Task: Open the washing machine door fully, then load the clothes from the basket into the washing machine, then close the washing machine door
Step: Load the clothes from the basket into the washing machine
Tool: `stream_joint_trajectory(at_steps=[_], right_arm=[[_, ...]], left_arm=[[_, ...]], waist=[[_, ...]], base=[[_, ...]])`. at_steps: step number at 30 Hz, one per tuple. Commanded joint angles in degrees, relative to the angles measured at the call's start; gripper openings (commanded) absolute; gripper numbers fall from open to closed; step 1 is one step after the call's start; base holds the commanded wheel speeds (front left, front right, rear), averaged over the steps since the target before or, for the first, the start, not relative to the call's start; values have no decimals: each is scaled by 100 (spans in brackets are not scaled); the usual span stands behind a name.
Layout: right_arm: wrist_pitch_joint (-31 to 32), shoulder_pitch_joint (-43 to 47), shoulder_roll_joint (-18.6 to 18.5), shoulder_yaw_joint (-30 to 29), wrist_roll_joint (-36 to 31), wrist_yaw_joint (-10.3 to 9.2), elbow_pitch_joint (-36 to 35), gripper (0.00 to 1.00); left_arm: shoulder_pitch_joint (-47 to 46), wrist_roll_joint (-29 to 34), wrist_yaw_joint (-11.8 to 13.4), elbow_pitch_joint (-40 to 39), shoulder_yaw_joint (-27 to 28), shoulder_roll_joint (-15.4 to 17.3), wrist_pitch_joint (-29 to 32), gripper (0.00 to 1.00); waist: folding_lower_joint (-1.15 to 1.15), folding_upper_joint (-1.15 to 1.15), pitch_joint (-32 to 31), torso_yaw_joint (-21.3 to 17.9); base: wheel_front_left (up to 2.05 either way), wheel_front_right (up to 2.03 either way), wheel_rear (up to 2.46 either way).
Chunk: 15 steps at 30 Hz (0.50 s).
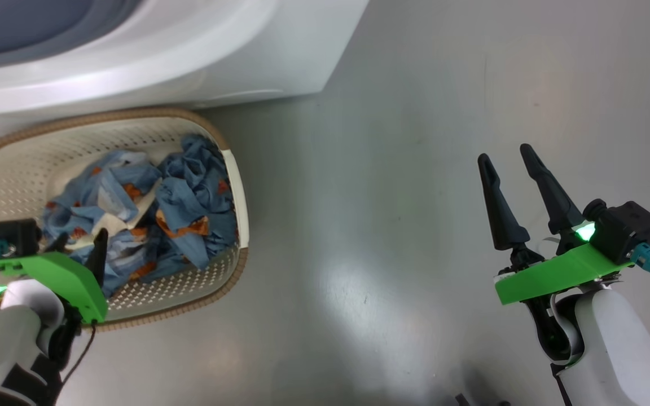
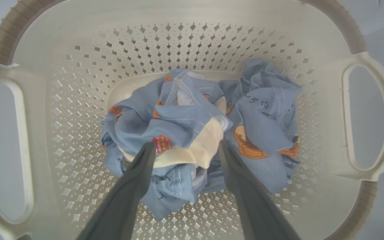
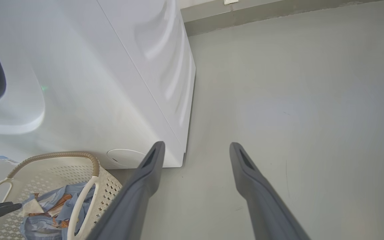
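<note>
Head view — the left pincer (image 1: 79, 248) hangs spread over the near end of the basket (image 1: 133, 115), the clothes (image 1: 189, 197) heaped just beyond its tips, while the right pincer (image 1: 505, 155), likewise spread and empty, stands well apart over the floor (image 1: 415, 169), so the left arm is the nearer. Left wrist view: its fingers (image 2: 135, 186) straddle the cream-trimmed fold mid-heap, straight ahead, whether touching I cannot tell — nothing but perforated wall around, so a plain closing pinch looks unobstructed. Right wrist view: the washing machine (image 3: 112, 83) rises just behind the basket (image 3: 58, 155), the heap lying low to that pincer's left.
</note>
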Motion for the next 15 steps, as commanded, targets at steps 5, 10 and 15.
stream_joint_trajectory(at_steps=[5,10,15], right_arm=[[-68,5,14,121,-65,9,-171,100],[-68,-45,8,138,-86,9,-226,100],[-68,-59,8,187,-110,9,-281,100]], left_arm=[[-195,-278,-8,123,-180,322,94,100],[-384,-486,-8,281,-428,384,249,100],[-533,-593,-8,414,-668,428,335,100]], waist=[[0,0,252,-100],[0,0,401,-150],[0,0,504,-196]], base=[[0,0,0],[0,0,0],[0,0,0]])
